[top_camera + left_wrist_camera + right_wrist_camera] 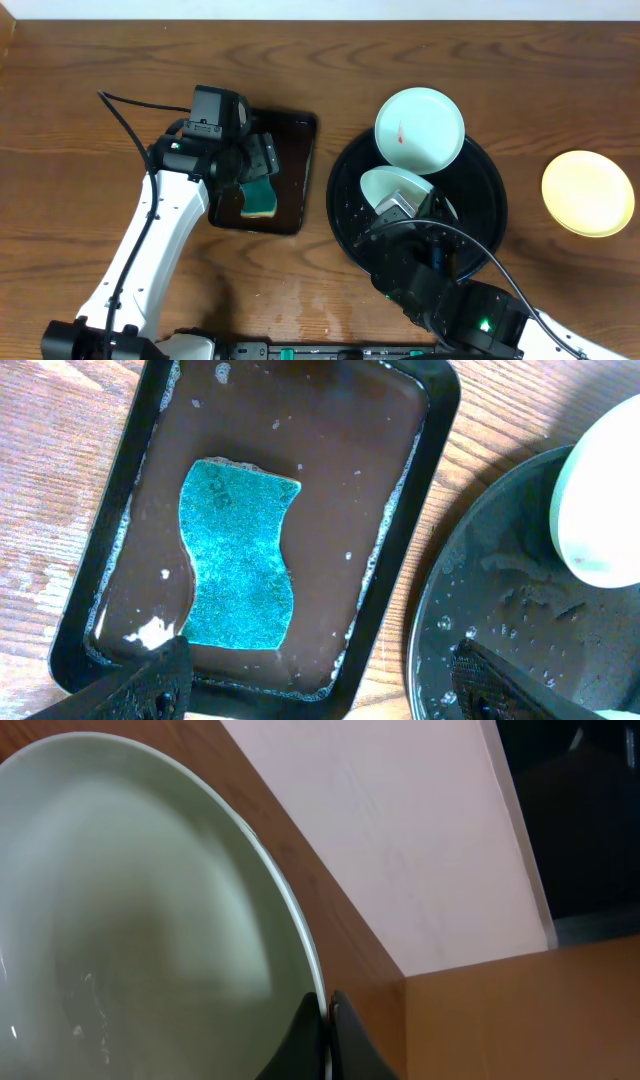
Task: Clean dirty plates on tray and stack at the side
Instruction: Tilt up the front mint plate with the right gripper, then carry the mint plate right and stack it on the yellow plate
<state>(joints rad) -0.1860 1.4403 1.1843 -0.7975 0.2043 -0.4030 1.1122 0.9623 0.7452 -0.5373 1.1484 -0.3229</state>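
**Right jaws on a plate rim, left jaws wide over the sponge**

Nearest the robot, the right gripper (325,1020) has its jaws nipped tight on the rim of a pale mint plate (130,920). The wrist view shows two dark fingertips pinched on that thin edge, with fine droplets on the plate's glossy face. From overhead the plate (385,183) sits tilted above the round black tray (490,230), its lower part hidden behind the gripper (400,208). Whether it touches the tray floor, I can't tell.

Over on the left, the left gripper (320,680) hangs above the small rectangular black tray (340,460) with jaws spread wide and nothing between them. A teal wavy-edged sponge (235,555) lies flat in brownish water, with foam along the walls. Faint marks are pressed into its top corner, too blurred to read. The round tray's wet, beaded edge (480,560) shows just beside it.

Further out, a white plate (420,125) rests across the round tray's far rim, overhanging the wooden surface (100,60), with a small red smear (401,135) on its face.

Off to the right, well apart from the tray, the pale yellow plate (588,192) sits alone on the wood.
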